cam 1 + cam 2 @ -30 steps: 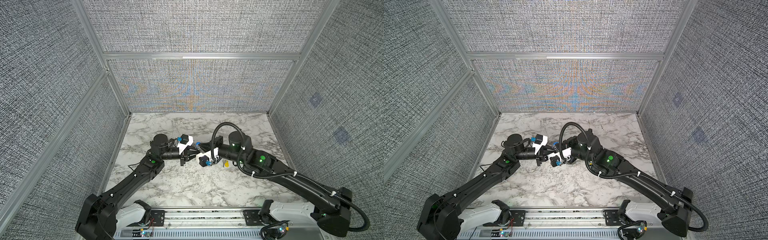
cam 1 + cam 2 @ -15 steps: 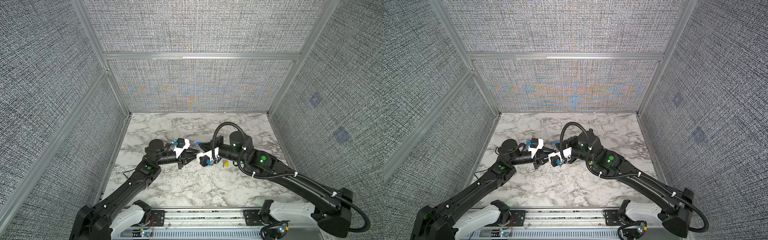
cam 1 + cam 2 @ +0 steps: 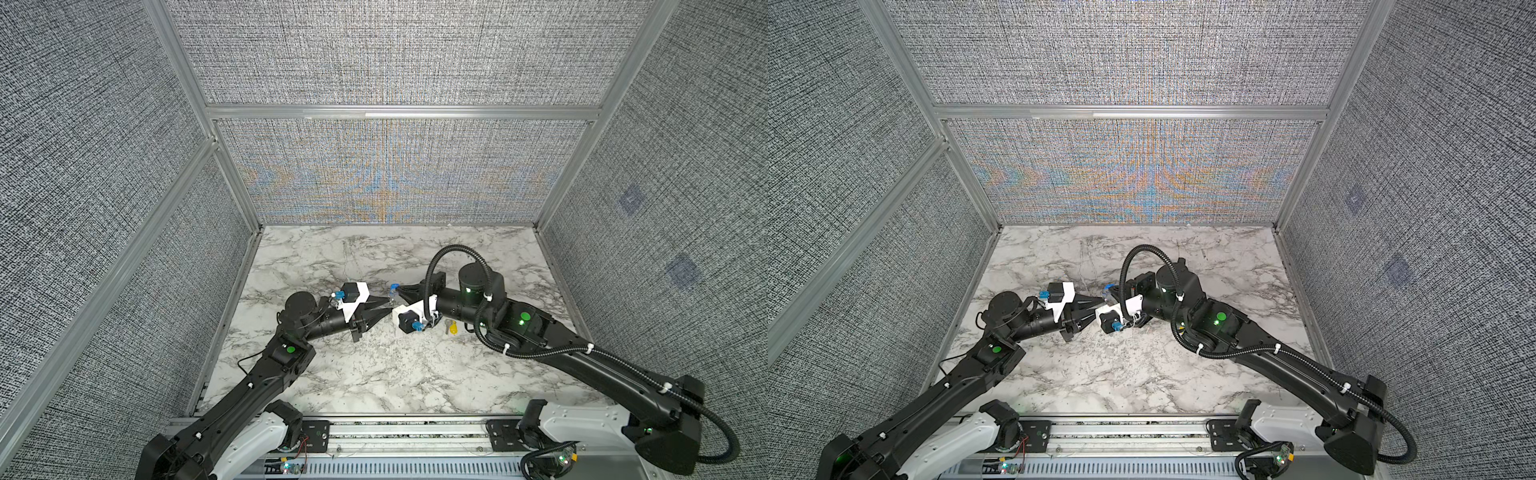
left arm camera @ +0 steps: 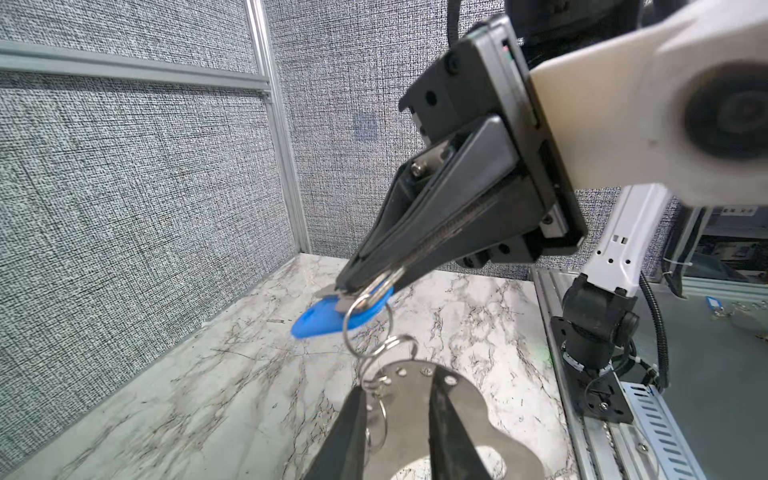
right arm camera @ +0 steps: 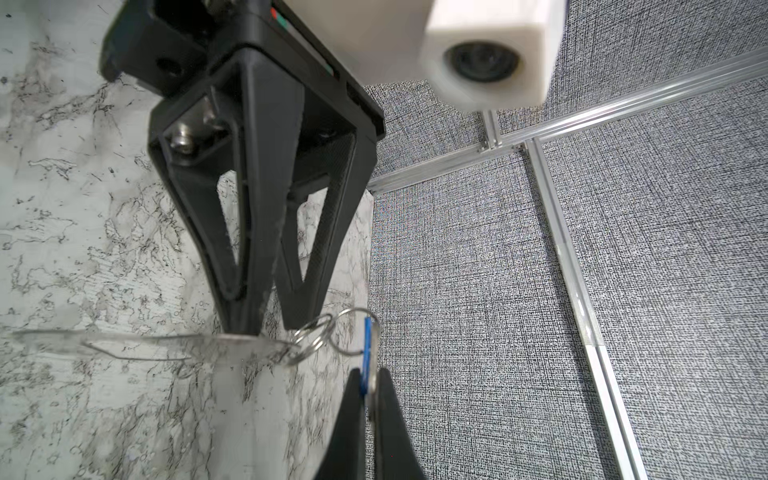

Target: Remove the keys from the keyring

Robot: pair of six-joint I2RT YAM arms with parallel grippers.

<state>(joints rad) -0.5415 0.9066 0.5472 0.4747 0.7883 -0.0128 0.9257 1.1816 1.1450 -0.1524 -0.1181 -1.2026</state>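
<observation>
Black against the marble at centre-left of both top views, the left gripper (image 3: 387, 309) has been drawn a little leftward within the last second, and its jaws are now seen partly apart. In the left wrist view its tips are set against the face of the keyring (image 4: 399, 401), a flat metal plate with holes, at lower centre of the frame; nothing is seen pinched between them. The keyring is hung from small linked rings (image 5: 316, 334), by which it is still joined to the blue key (image 4: 326, 322). That key is clamped in the fully closed right gripper (image 4: 353, 289), just right of centre in the top views. Further right, the yellow key (image 3: 452, 328) is laid on the table (image 3: 374, 374) beside the right arm, already freed. The left hold is judged to have been loosened for a fresh grasp, with one key left to be removed. The white, grey-veined surface is enclosed by grey woven walls (image 3: 374, 62) in aluminium frames.
</observation>
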